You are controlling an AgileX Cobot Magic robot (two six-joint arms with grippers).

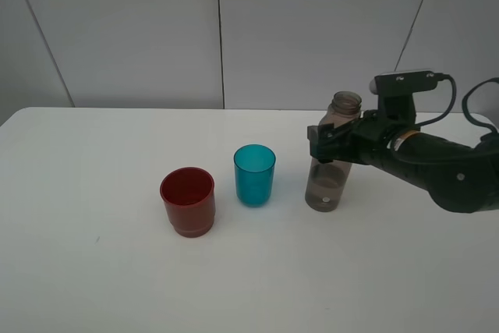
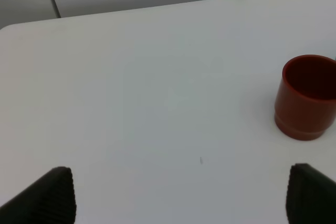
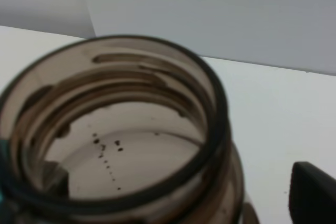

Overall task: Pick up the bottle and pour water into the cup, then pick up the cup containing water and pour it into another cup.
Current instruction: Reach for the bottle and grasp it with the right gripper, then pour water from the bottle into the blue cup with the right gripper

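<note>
The smoky grey-brown bottle (image 1: 331, 157) stands upright and capless on the white table, right of the cup. My right gripper (image 1: 327, 144) straddles its upper body, and its jaws still look wide. In the right wrist view the bottle's open neck (image 3: 113, 129) fills the picture. One black finger (image 3: 314, 195) shows beside it with a gap between them, and the other finger is hidden. The teal cup (image 1: 255, 175) stands at the middle, with the red cup (image 1: 188, 200) to its left. My left gripper (image 2: 181, 198) is open over bare table, short of the red cup (image 2: 307, 98).
The white table (image 1: 93, 271) reaches back to a pale panelled wall. The right arm and its cable stretch in from the right edge. The left arm is out of the high view.
</note>
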